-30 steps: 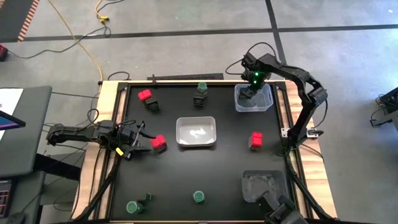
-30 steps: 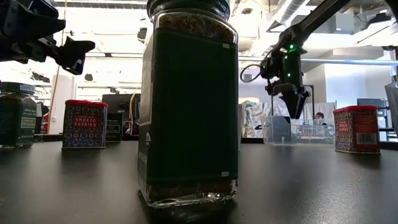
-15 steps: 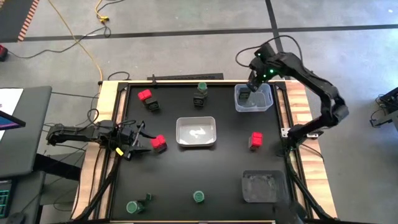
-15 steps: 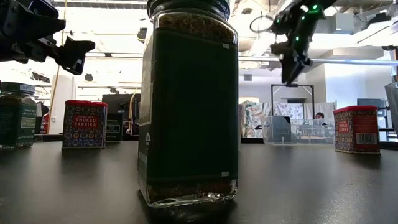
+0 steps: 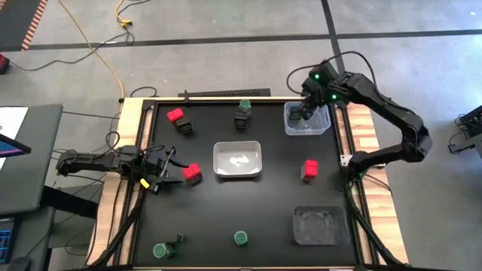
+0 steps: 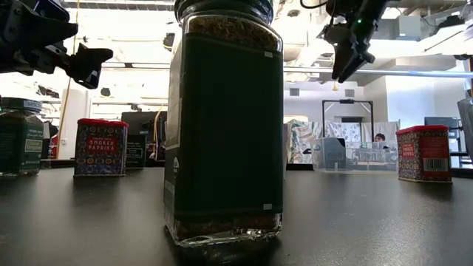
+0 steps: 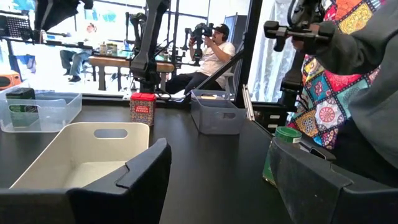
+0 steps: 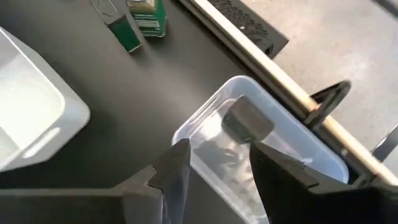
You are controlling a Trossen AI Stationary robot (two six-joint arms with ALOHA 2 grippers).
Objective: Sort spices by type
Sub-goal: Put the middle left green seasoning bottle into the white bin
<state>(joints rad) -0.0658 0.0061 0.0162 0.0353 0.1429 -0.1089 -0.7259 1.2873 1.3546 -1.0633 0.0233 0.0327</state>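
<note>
My right gripper (image 5: 303, 114) (image 8: 214, 163) is open and hangs above the clear tray (image 5: 322, 126) at the far right. A dark tin (image 8: 247, 118) lies inside that tray. My left gripper (image 5: 169, 175) (image 7: 217, 171) is open. It is raised off the table at the left, just left of a red box (image 5: 193, 175) that stands on its base. Two more red boxes (image 5: 175, 115) (image 5: 309, 169), dark tins (image 5: 184, 128) (image 5: 242, 114) and green-lidded jars (image 5: 160, 250) (image 5: 240, 239) stand apart on the black table.
A white tray (image 5: 257, 172) sits mid-table and a grey tray (image 5: 300, 233) near the right front corner. One jar (image 6: 225, 125) stands close before the low camera. A person (image 7: 211, 53) sits in the room beyond the table.
My right gripper has risen straight up out of the clear tray, and its arm's elbow has swung out toward the table's right edge. The dark tin stays in the tray.
</note>
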